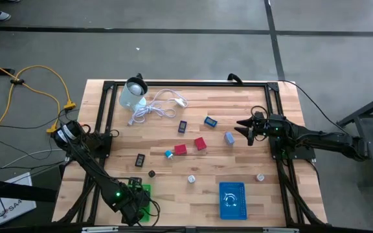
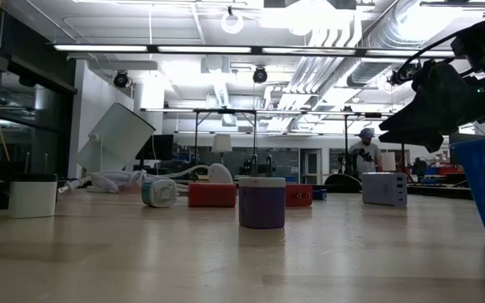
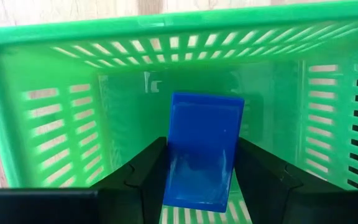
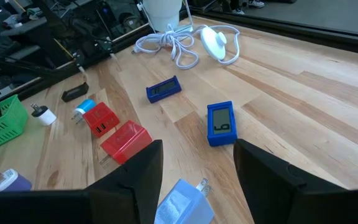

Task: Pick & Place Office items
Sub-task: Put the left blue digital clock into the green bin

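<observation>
High view first: the wooden plank table (image 1: 251, 129) fills the picture inside its black frame, and the left arm stretches from the table's left edge down to the near-left corner, where the left gripper (image 3: 201, 180) dips into a green slatted plastic basket (image 3: 55, 93). Its two dark fingers pinch a flat blue rectangular piece (image 3: 201, 149), smooth and glossy, held upright between them inside the basket.

Over on the right, the right arm reaches in level from the right edge, and the right gripper (image 4: 197, 180) hangs above the table with its fingers spread and nothing between them. Just below it lies a pale blue plug-type piece (image 4: 182, 202) with metal prongs.

Near the front edge sits a blue slatted basket (image 1: 232, 200). At the far-left lies a coiled white cable (image 1: 154, 107) beside a pale round container (image 1: 133, 94).

Scattered across the middle: two red blocks (image 4: 124, 140) (image 4: 99, 117), a blue display piece (image 4: 221, 123), a dark blue one (image 4: 163, 89), a small black bar (image 4: 74, 93), the red blocks close together.
</observation>
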Tool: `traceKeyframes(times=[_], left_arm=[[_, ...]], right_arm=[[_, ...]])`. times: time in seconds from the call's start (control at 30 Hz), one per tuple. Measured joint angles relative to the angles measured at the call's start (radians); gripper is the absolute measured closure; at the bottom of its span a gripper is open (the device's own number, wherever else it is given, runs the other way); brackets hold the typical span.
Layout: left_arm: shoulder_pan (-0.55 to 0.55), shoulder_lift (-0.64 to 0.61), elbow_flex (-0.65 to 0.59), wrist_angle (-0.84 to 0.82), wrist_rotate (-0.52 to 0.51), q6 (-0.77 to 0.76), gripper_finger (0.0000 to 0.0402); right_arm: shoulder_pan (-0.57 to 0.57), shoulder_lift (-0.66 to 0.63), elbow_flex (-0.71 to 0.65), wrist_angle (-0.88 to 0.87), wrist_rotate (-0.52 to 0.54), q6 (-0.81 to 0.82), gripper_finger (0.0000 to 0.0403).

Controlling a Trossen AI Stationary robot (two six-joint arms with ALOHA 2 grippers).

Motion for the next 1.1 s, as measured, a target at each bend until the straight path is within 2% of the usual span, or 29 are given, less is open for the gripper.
traceKeyframes(times=[0.27, 1.1], left_arm=[[0.0, 0.0, -0.001, 0.0, 0.001, -0.003, 0.0227], [0.0, 0.0, -0.001, 0.0, 0.006, -0.022, 0.0225]], right_arm=[[0.0, 0.0, 0.0, 0.0, 0.0, 0.0, 0.0219], [0.0, 0.0, 0.0, 0.0, 0.0, 0.0, 0.0219]])
